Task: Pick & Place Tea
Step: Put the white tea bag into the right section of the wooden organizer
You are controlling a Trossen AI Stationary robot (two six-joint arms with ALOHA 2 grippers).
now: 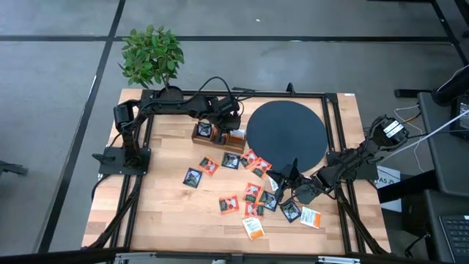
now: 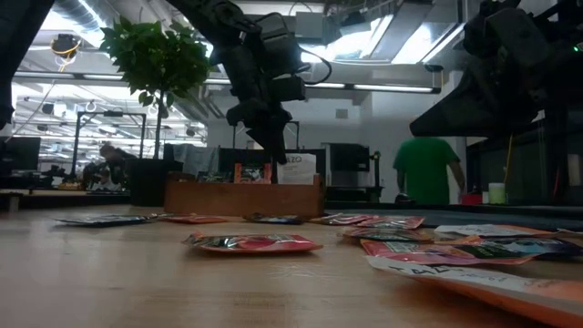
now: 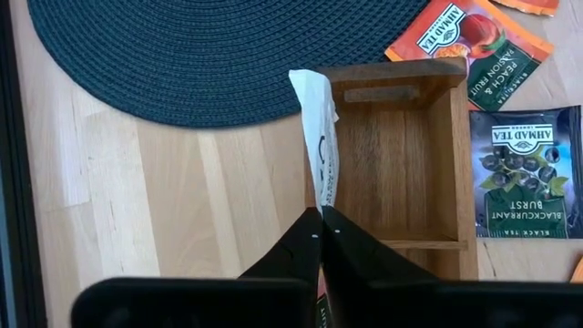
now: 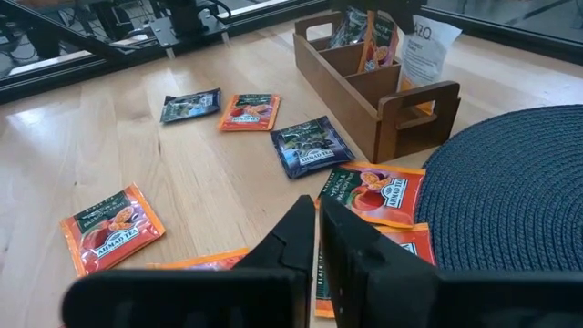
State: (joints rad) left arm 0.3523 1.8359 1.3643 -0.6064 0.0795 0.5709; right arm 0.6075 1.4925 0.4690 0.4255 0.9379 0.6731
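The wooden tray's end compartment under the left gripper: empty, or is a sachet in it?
Not fully empty: a white sachet stands on edge along one wall of the wooden tray, pinched by the shut left gripper; bare wood otherwise.

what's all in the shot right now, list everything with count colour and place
tea sachets: about fifteen loose, dark, red-orange and white with orange, scattered on the table in front of the tray and mat
white sachet: one, pinched in the left gripper over the tray's end compartment
wooden tray: one, brown, at the back beside the mat, a few sachets already standing in it
round mat: one, dark woven, back right of the table
plant: one, green, back left corner
table: one, light wood
person: one, green top, in the room behind
left gripper: shut on the white sachet
right gripper: shut, low over the sachets near the mat
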